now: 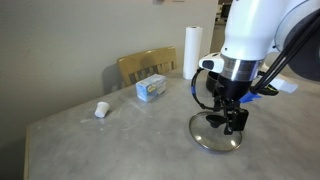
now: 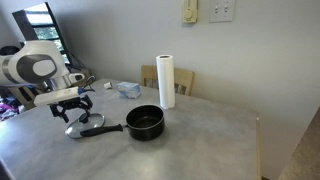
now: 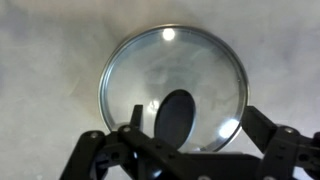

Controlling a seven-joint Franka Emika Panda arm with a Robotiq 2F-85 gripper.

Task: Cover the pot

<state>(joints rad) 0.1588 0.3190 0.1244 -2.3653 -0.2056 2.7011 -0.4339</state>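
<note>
**Open gripper above the glass lid, pot standing apart**

The work surface is a grey table (image 1: 100,145) with a dull, slightly stained top. It stands close to a plain beige wall (image 1: 80,40). A wooden chair (image 1: 145,65) is pushed against the far edge of the table. In an exterior view a white switch plate (image 2: 222,10) is mounted high on the wall.

Several things are on the table. A white paper towel roll (image 2: 166,80) is upright near the chair. A blue and white box (image 1: 151,88) lies near the far edge, and a small white cup (image 1: 101,110) lies on its side apart from it, closer to the table's corner. What the box and the cup hold cannot be told.

The pot (image 2: 145,123) sits upright on the table, in front of the paper towel roll. Its long black handle (image 2: 101,130) lies level and points toward the robot. The inside of the pot shows only dark, and the pot is uncovered.

The glass lid (image 2: 76,130) lies flat on the table just beyond the end of the handle, apart from the pot's bowl. In the wrist view the lid (image 3: 150,70) is a clear disc with a metal rim, and its black knob (image 3: 176,115) points upward.

The gripper (image 1: 228,122) hangs directly over the lid. In the wrist view its fingers (image 3: 262,128) are spread wide on both sides of the knob and grasp nothing.
</note>
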